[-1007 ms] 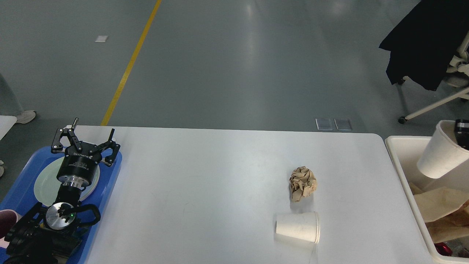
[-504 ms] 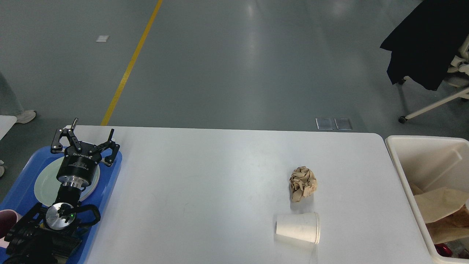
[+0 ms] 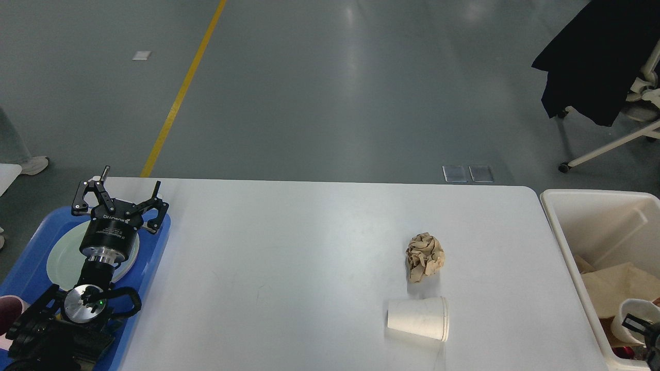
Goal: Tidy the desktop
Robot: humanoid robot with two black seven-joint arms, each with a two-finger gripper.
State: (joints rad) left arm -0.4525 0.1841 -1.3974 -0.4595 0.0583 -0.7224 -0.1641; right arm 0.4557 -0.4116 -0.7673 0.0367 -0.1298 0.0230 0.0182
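Observation:
The white desktop (image 3: 309,257) holds a crumpled ball of brown paper (image 3: 425,256) and, just in front of it, a white paper cup (image 3: 418,318) lying on its side. My left gripper (image 3: 121,198) is open and empty, hovering over the blue tray (image 3: 154,257) at the left edge. Only a small black part of my right gripper (image 3: 639,327) shows at the bottom right. It is low inside the cream bin (image 3: 567,226), against a second white cup (image 3: 631,314). Its fingers cannot be made out.
The blue tray holds a pale green plate (image 3: 59,257) and a dark pink cup (image 3: 7,309). The bin beside the desktop's right edge holds brown paper (image 3: 613,286). A chair with a black garment (image 3: 593,62) stands on the floor at the far right.
The white cup held high over the bin by my right gripper has gone down and now sits low in the bin. The left arm has not moved.

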